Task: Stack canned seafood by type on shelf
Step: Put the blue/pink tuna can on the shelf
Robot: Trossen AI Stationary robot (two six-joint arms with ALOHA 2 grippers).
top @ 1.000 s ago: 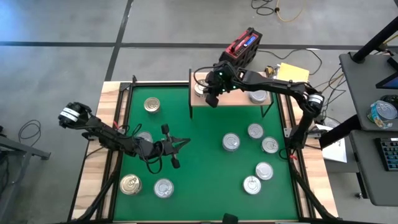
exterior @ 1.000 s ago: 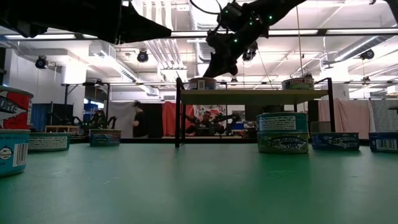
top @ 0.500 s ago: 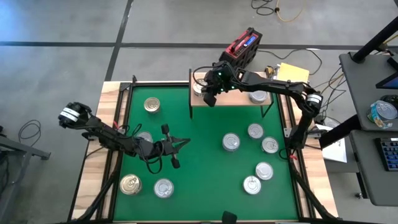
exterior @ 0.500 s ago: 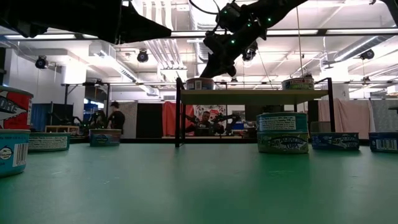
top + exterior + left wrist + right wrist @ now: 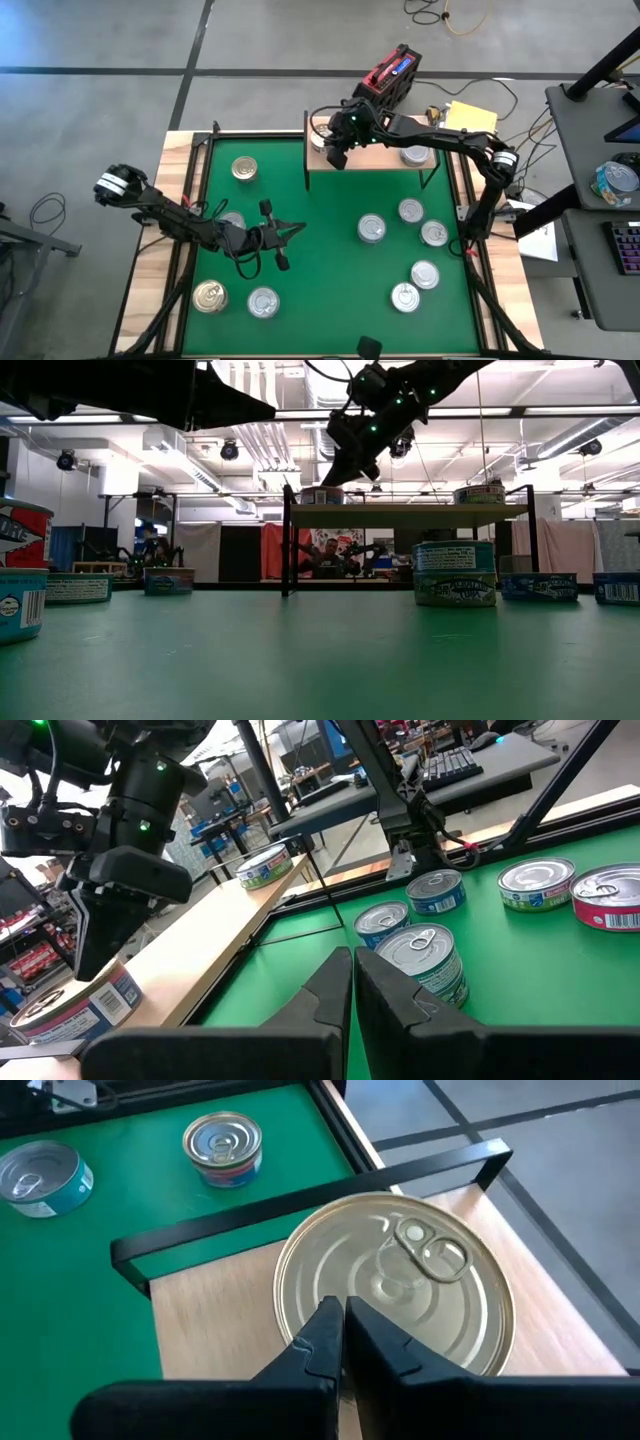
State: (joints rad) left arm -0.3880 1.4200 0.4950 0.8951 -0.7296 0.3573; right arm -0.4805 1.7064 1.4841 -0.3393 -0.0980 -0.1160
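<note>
From above, the right gripper, fingers together, is seen over the shelf beside a can. In its wrist view, that can lies just ahead. The left gripper, also closed, is held above the mat.

Overhead looks straight down on the green mat, low camera sits level across it, both sharing the small light-wood shelf.

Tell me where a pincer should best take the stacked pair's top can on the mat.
Probably by its round side wall, coming straight down with fingers either side of the top can. It sits upright on another can, lid up, with bare mat around it, nearest neighbours apart. The flat lid gives no hold.
</note>
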